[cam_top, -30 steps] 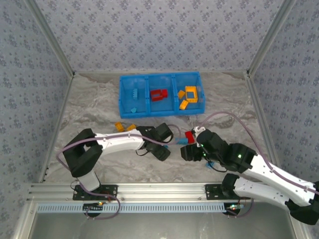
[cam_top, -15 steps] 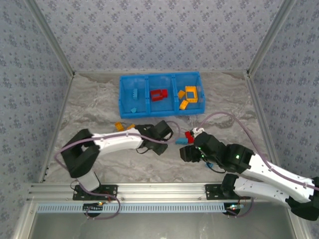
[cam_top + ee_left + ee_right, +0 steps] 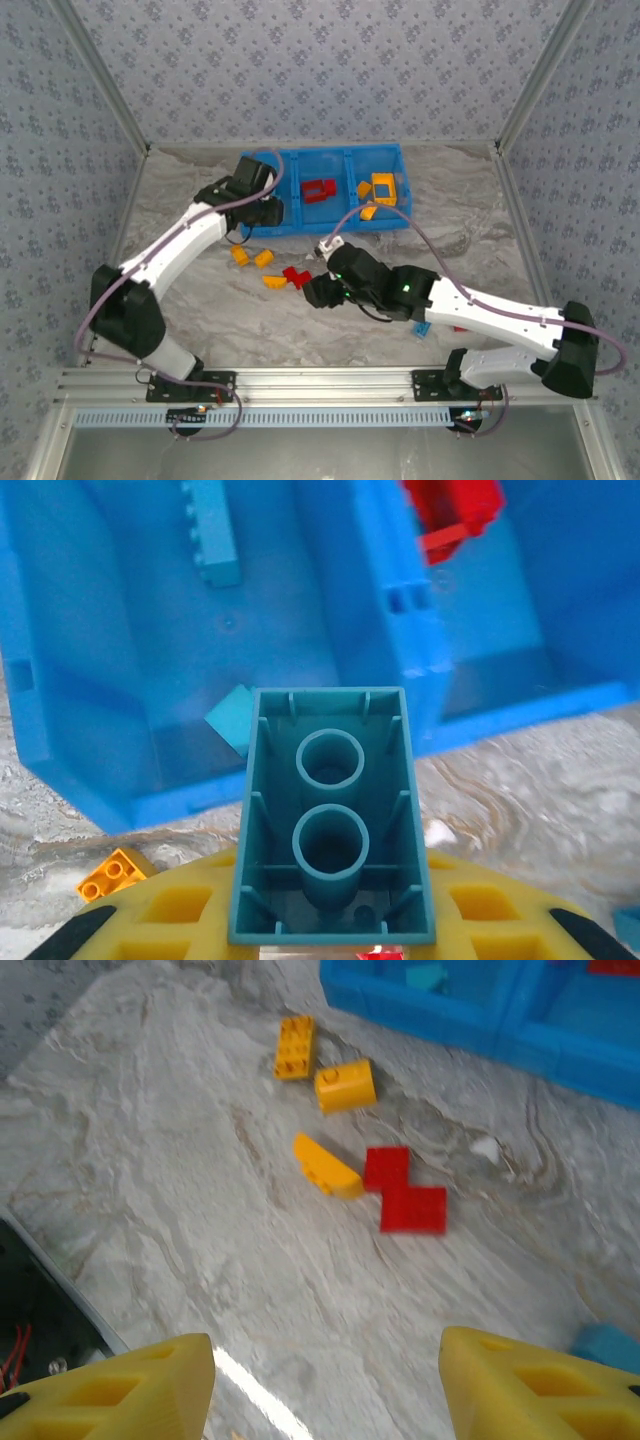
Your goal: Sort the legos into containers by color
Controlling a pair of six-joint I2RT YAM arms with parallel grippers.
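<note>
Left gripper (image 3: 258, 205) clamped on a teal brick (image 3: 333, 820) at the bin (image 3: 392, 222); right gripper (image 3: 325, 1390) part open over the table (image 3: 180, 220).

On the left wrist view the teal brick sits between the yellow fingers (image 3: 170, 912), hollow underside facing the camera, right in front of the bin's left compartment. In that compartment lie a blue brick (image 3: 212, 535) and a small light-blue piece (image 3: 232, 718). The middle one holds a red piece (image 3: 320, 190) and the right one holds orange pieces (image 3: 381, 187). Over on the right, the jaws stand apart with nothing between them, hanging above the loose pile. There lies a red brick (image 3: 405, 1192) touching an orange wedge (image 3: 327, 1167), with two more orange bricks (image 3: 345, 1086) just beyond, nearer the bin. One small blue piece (image 3: 605, 1345) lies apart at the right edge.
</note>
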